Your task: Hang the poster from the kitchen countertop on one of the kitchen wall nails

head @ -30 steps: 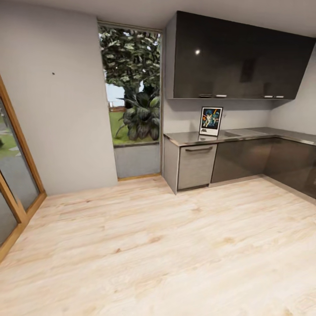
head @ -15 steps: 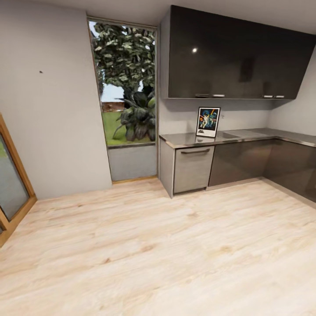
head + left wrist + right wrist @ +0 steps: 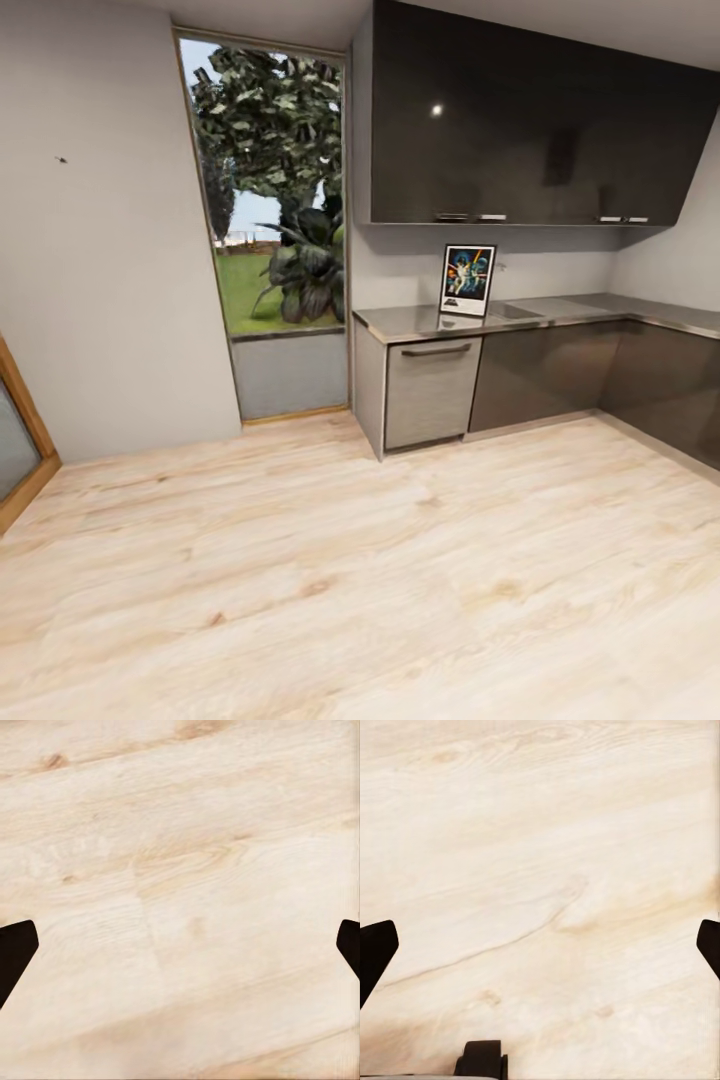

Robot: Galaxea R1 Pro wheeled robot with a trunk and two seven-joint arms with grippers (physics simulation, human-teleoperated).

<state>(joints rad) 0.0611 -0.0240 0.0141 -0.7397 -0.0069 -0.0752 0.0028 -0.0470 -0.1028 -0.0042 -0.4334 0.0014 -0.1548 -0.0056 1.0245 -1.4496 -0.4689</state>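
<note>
Poster in a thin black frame with a white border stands upright at the right of centre in the head view, resting on the grey metallic tabletop and leaning against the pale wall behind it. A sink basin is set into the tabletop just to the poster's right. Dark glossy wall cabinets hang above, filling the upper right of the frame, and a grey drawer front with a bar handle sits below the tabletop's left end. To the left of the cabinets a tall window shows a tree and grass. On the plain light-grey wall in the upper left of the frame there is a tiny dark wall nail, well apart from the poster. Pale wooden floor covers the lower half. In the left wrist view, the left fingers show as dark tips at opposite edges, spread wide over bare floor, holding nothing. In the right wrist view, the right fingers are likewise spread wide and hold nothing.
</note>
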